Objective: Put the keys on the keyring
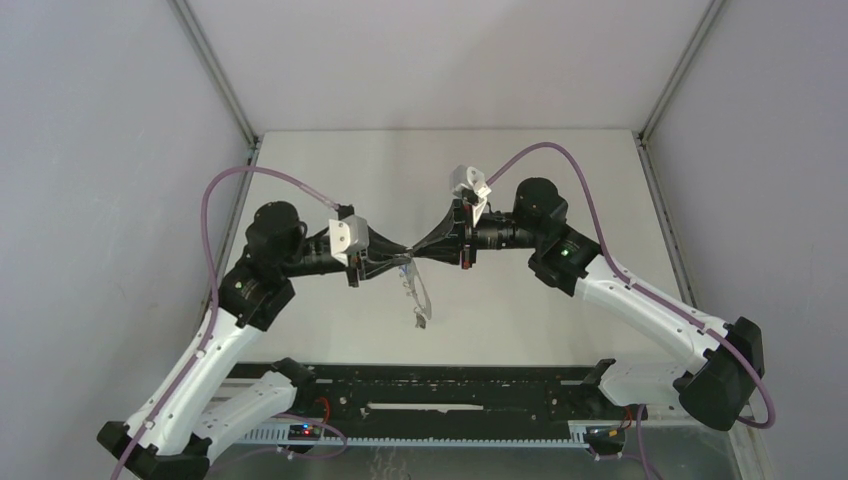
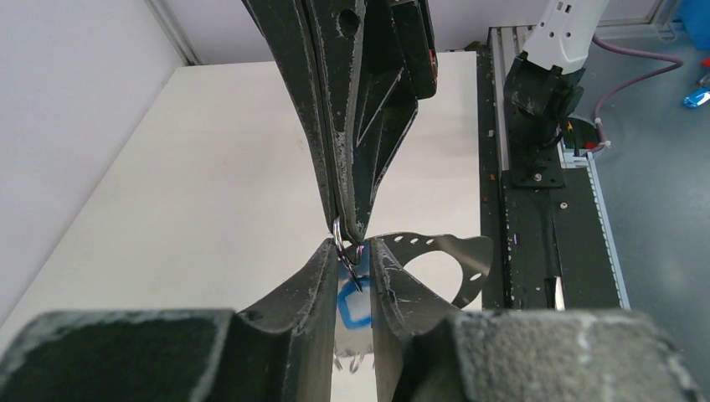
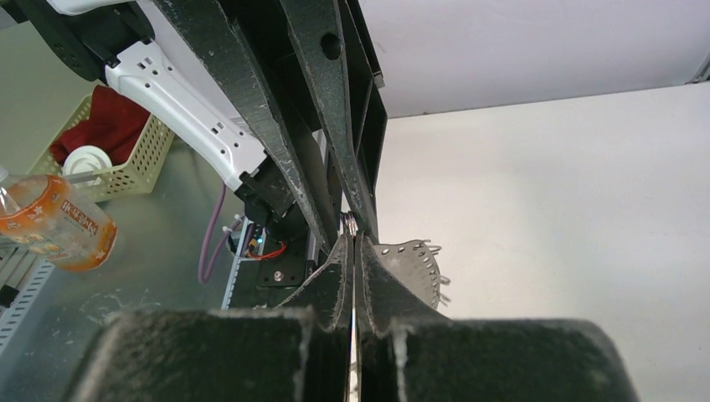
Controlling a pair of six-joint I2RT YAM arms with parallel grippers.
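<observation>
Both grippers meet tip to tip above the middle of the table. My left gripper (image 1: 398, 259) (image 2: 352, 248) is slightly open around the key with the blue head (image 2: 355, 306), which stands between its fingers. My right gripper (image 1: 420, 251) (image 3: 352, 241) is shut on a small silver ring (image 2: 337, 235) of the keyring, right at the blue key's head. The grey keyring (image 1: 421, 296) (image 2: 439, 249) (image 3: 412, 261) hangs below and beside the fingers, with a row of holes and small rings along its edge. The black-headed key does not show clearly.
A black rail (image 1: 430, 385) runs along the table's near edge between the arm bases. Beside the table are a yellow basket with a red cloth (image 3: 113, 138) and an orange bottle (image 3: 54, 230). Grey walls enclose the table on three sides.
</observation>
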